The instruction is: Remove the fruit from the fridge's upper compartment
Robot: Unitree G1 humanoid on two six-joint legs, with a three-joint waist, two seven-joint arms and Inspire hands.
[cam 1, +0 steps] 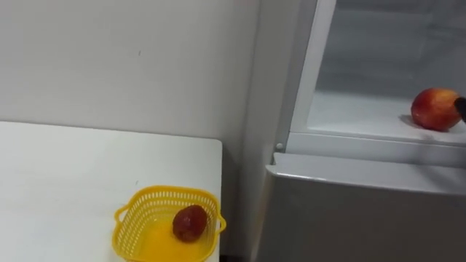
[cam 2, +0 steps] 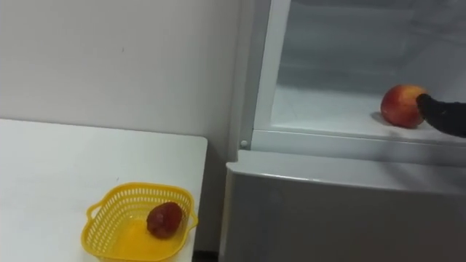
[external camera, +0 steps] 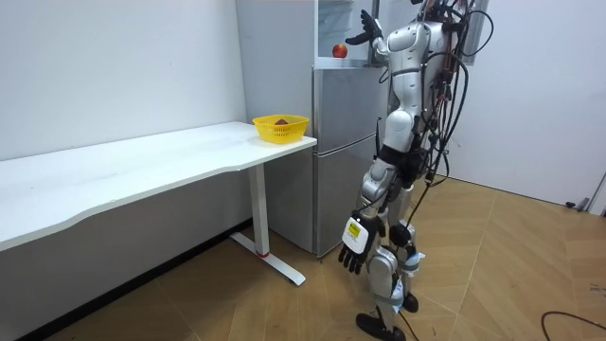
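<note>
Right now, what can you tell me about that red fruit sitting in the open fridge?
It is a round apple, red blushing to yellow, smooth-skinned and whole. It rests on the white floor of the open upper fridge compartment, near the front edge. The dark fingers of the robot's right hand come in from the right and overlap its side in view; they do not touch it yet.

The right edge of the eye views cuts off the right hand, leaving just its dark tip beside the apple; they do not touch yet. The fridge runs past the top, right and bottom edges. In the room view we find the fruit in the basket too small to name.
</note>
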